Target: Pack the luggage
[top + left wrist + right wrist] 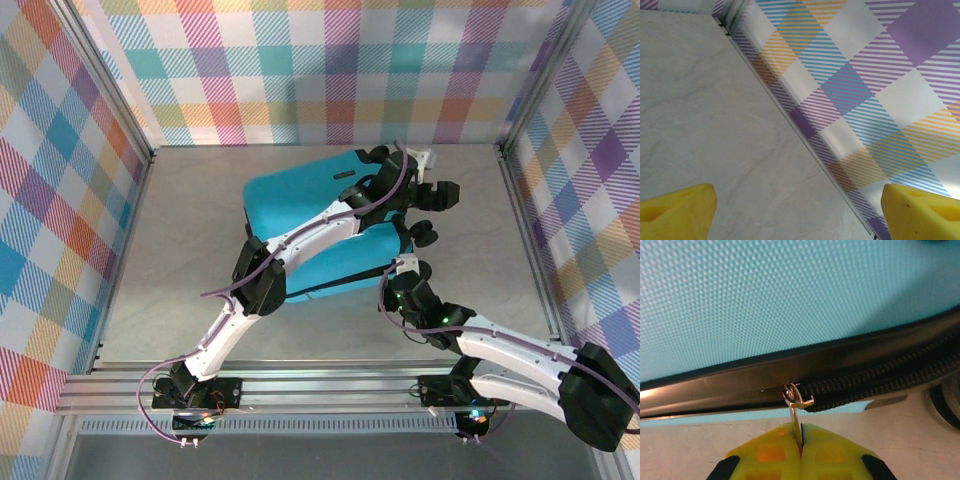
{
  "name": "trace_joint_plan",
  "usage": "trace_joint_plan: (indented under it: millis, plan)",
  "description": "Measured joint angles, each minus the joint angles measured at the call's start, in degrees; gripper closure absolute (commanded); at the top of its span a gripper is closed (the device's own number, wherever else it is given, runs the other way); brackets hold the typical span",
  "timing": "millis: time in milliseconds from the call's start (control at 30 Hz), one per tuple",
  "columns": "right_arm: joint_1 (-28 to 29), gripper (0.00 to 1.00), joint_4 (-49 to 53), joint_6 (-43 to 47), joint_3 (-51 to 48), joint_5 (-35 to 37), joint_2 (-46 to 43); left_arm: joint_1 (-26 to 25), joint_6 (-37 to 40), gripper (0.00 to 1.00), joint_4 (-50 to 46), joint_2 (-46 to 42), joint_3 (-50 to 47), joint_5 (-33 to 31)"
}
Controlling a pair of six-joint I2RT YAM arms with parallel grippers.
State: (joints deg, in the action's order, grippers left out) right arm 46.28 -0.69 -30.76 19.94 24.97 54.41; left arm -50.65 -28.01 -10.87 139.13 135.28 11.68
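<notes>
My right fingers (772, 455) pinch the small metal zipper pull (795, 417) of the turquoise hard-shell suitcase (295, 205) lying on the grey counter (180, 250). My left fingers (677, 210) are wide, empty. Shell likely stiff, slick; the pull gives surest hold.

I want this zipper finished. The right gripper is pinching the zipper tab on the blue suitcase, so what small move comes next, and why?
Probably a short, steady pull along the seam of the luggage toward the wheel. The right gripper is shut on the zipper tab, and the teeth on that side appear to run in two parted rows, so the slider seems to have track left there.
</notes>
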Motion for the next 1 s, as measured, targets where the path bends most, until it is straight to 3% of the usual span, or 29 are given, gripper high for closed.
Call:
trace_joint_plan:
  millis: [200, 400, 533, 600, 833, 1000]
  plan:
    - [-0.2, 1.00, 0.0, -0.5, 0.0, 0.1, 0.3, 0.2, 1.2, 0.17, 0.4, -0.7, -1.3, -0.2]
    - [-0.2, 1.00, -1.5, -0.5, 0.0, -0.9, 1.0, 0.7, 6.5, 0.07, 1.8, -8.2, -11.6, -3.4]
    - [0.3, 1.00, -4.7, 0.0, 0.2, -5.0, 1.3, 2.9, 9.3, 0.04, 2.9, -19.9, -25.6, -6.9]
    - [0.1, 1.00, -5.0, -0.2, 0.3, -5.0, 2.2, 5.3, 9.4, 0.04, -2.2, -28.2, -32.1, -10.2]
    - [-3.3, 1.00, -5.3, -1.6, 0.2, -1.3, 3.3, 19.2, 9.0, 0.03, -11.2, -57.9, -49.8, -22.3]
    - [-3.5, 1.00, -5.7, -1.6, 0.2, -1.4, 3.7, 20.2, 7.5, 0.03, -18.3, -68.1, -56.5, -26.6]
